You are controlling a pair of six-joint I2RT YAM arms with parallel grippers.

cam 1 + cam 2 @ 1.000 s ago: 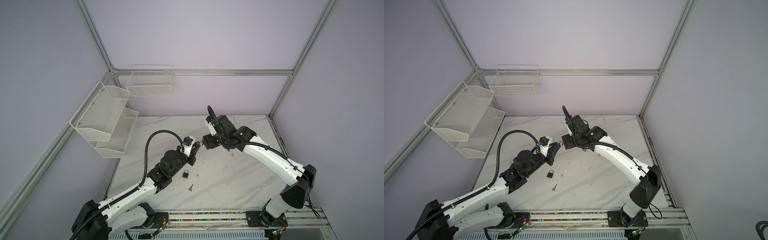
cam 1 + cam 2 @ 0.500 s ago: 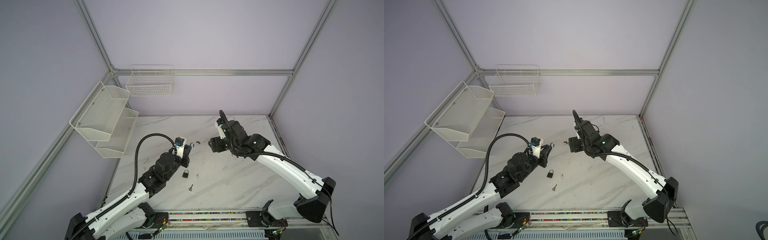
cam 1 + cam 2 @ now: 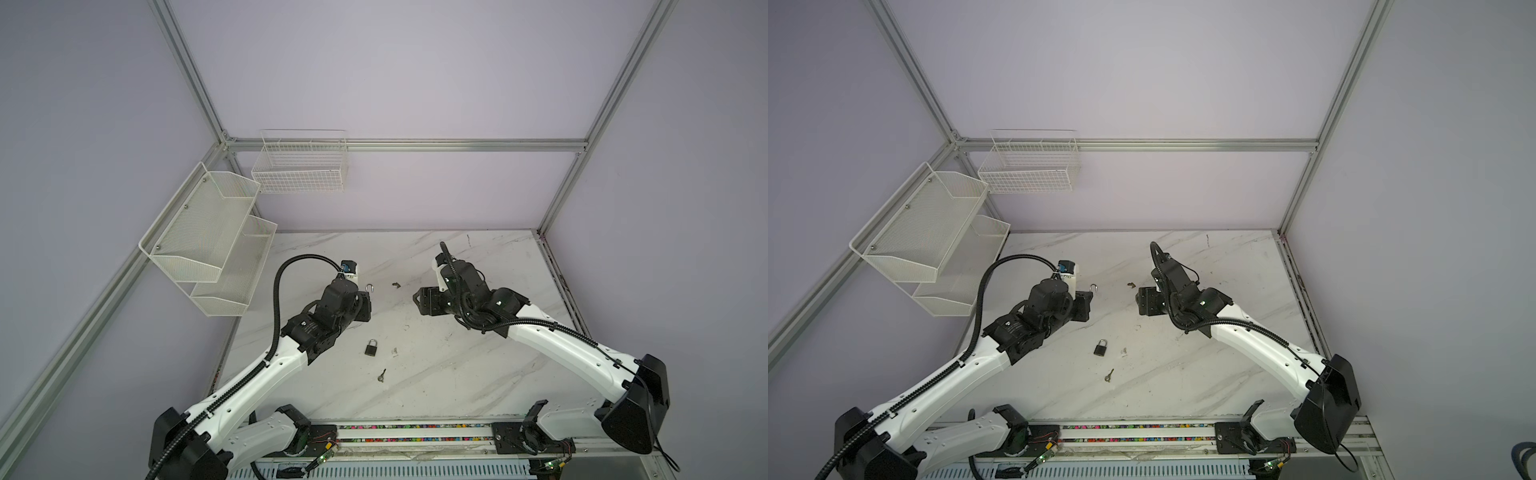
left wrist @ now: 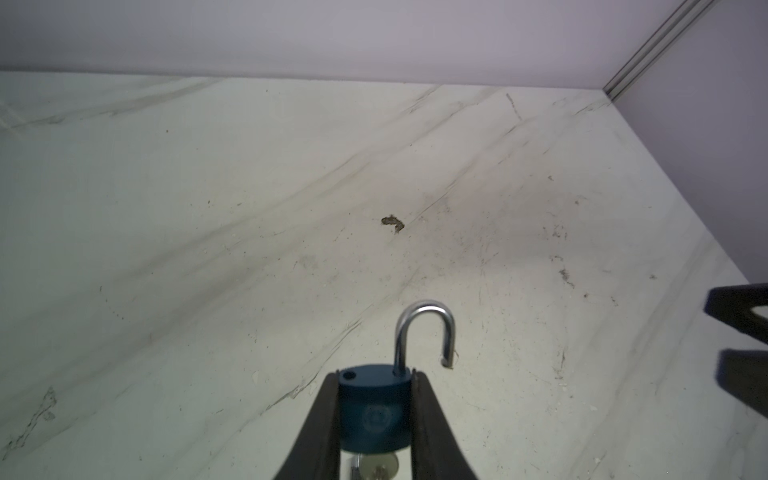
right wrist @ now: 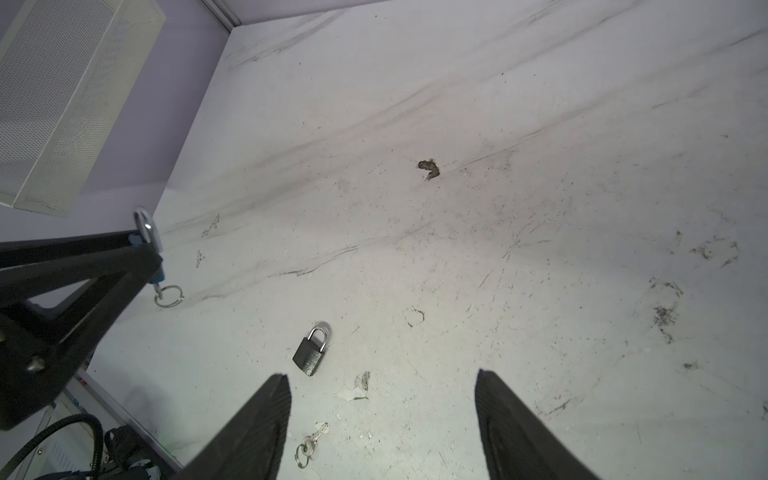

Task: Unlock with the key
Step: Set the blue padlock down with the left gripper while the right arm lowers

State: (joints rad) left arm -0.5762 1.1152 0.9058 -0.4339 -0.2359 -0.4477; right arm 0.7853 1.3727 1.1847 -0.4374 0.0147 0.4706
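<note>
Bench (image 3: 457, 386) of white marble, viewed from above, with your two arms now drawn well apart; a second ago their tips met near its middle, the right one at the shackle end of the lock.

(a) Your left pincer (image 4: 376, 384) is nearly closed, its jaws clamped on the flanks of the blue padlock (image 4: 374, 411), which it holds clear of the bench, left of centre.

(b) Your right pincer (image 5: 381, 374) stands with jaws wide, holds nothing, and has backed off to the right.

(c) Note the grey padlock (image 5: 309, 353) lying flat on the bench between the arms, towards the front. It is shut, and neither pincer touches it.

(d) See the shackle (image 4: 424, 320) of the blue padlock: it is lifted, its free end out of the body.

(e) Find the key (image 4: 374, 463) seated in the underside of the blue padlock, its ring hanging below.

(f) A spare key (image 5: 311, 442) lies loose on the bench near the grey padlock.

Read the parting of the arms, together with the sprung shackle, as the turn having done its work. The blue lock appears open, and you likely need only set it down. Whether the grey one is also yours to open cannot be told.
</note>
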